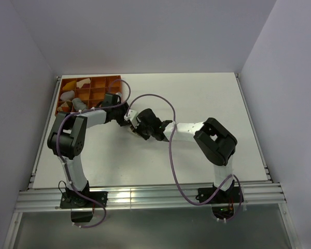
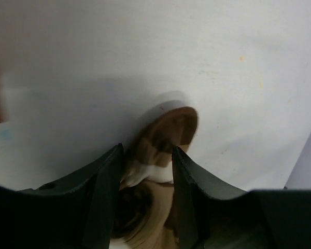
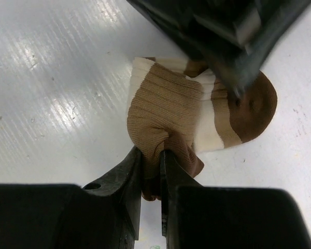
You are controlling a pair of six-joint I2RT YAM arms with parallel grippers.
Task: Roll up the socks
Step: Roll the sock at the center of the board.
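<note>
Our right gripper pinches a fold of the brown sock, jaws nearly closed. The left gripper straddles it with parted jaws; we cannot tell whether it grips.

Both the left arm and the right arm have white shells between chunky black joint housings. A thin purple cable trails loosely along each from a black base. The left hand and right hand have matte black, wedge-shaped fingers.
</note>
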